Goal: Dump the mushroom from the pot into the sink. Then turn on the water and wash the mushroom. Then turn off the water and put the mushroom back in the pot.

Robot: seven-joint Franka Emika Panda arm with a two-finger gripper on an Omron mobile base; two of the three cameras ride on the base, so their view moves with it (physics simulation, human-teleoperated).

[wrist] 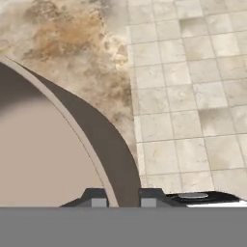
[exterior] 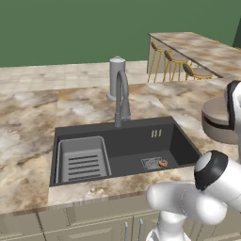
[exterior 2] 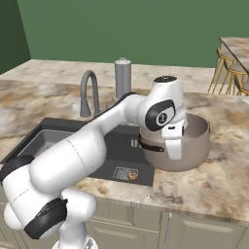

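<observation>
The mushroom, a tiny brown-orange lump, lies on the floor of the dark sink, right beside the square drain grate. The grey-brown pot is held up above the counter to the right of the sink, its opening up. My gripper reaches down over the pot's near rim and is shut on it; in the hand view one finger stands on each side of the rim band. The pot's beige inside looks bare. No water runs from the gooseneck faucet.
A grey ribbed tray insert sits in the sink's left half. A thick grey cylinder with a domed top stands behind the faucet. Bar stools line a far counter. Marble countertop surrounds the sink.
</observation>
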